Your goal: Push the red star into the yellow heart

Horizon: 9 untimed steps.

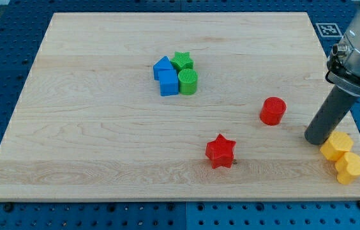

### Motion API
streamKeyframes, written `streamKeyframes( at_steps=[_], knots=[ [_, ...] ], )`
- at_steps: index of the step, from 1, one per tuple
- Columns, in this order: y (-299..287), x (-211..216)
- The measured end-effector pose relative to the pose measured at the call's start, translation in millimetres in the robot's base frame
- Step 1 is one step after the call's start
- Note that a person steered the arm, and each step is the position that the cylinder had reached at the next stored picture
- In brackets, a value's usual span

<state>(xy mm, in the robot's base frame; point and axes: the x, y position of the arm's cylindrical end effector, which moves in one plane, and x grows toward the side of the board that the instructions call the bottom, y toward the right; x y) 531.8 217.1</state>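
Note:
The red star [220, 151] lies on the wooden board at the view's lower middle right. Two yellow blocks sit at the lower right corner: one [337, 146] touching my rod, another [350, 168] just below it; the lower one is the heart. My tip [317, 138] rests on the board just left of the upper yellow block, well to the right of the red star.
A red cylinder [272, 110] stands between the star and my rod, higher up. A cluster at upper middle holds two blue blocks [165, 76], a green star [182, 61] and a green cylinder [188, 82]. The board's right edge [352, 128] is close to the yellow blocks.

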Motion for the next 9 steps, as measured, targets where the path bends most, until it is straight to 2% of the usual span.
streamKeyframes(
  at_steps=[3,7,9],
  knots=[
    [7.3,-3.1],
    [-117.3,-10.7],
    [-131.8,-11.4]
  ],
)
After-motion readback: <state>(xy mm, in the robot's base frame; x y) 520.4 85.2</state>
